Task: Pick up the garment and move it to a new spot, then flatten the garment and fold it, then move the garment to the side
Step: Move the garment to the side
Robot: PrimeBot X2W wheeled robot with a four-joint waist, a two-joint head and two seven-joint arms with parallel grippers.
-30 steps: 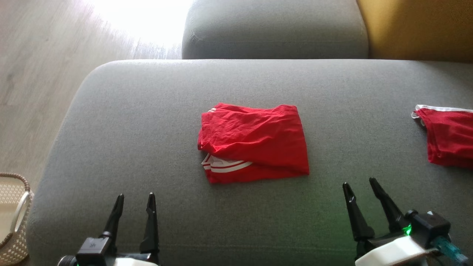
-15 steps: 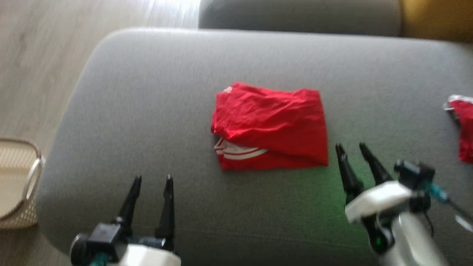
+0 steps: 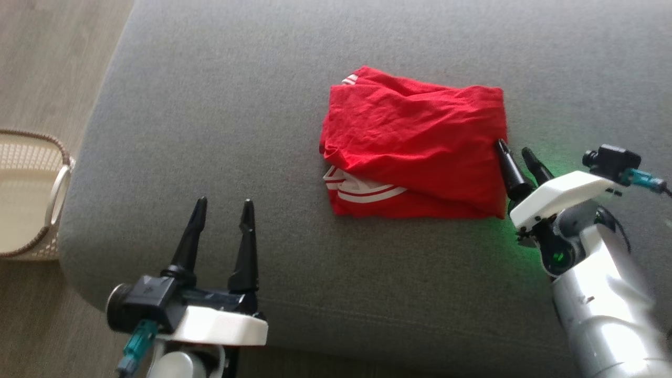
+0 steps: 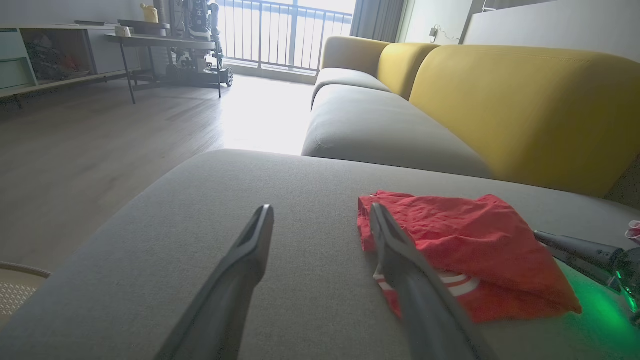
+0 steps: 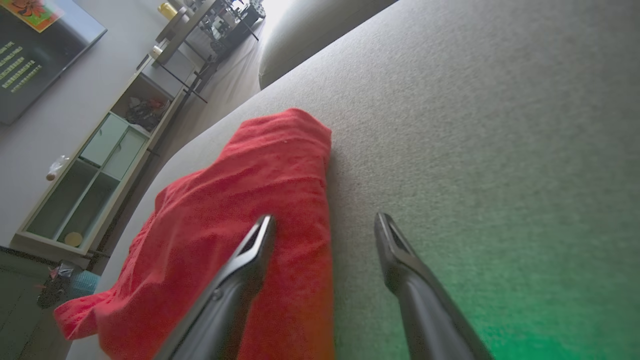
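Garment (image 3: 415, 147) first: it lies folded into a rough red rectangle near the middle of the grey sofa cushion (image 3: 210, 105), a little to my right of centre. Its long axis runs across me from left to right. The short sides face my two arms. The top layer is creased, with a soft fold bulging along the left end. White stripes (image 3: 362, 191) peek out from under that layer at the near-left corner, and a small bit of white shows at the far-left corner. The right end is a fairly straight edge.

My right gripper (image 3: 514, 146) sits at that right edge with its fingers spread and nothing between them. They point away from me and slightly left. In my right wrist view, one finger lies over the red cloth and the other over bare cushion just beside it. I cannot tell whether the finger over the cloth touches it. A green glow (image 3: 556, 170) falls on the cushion around this wrist.

My left gripper (image 3: 224, 201) hangs over the near-left part of the cushion, fingers parted and empty, pointing straight ahead, apart from the garment's left end. A woven basket (image 3: 26, 157) stands on the floor (image 3: 47, 52) past the cushion's left side.
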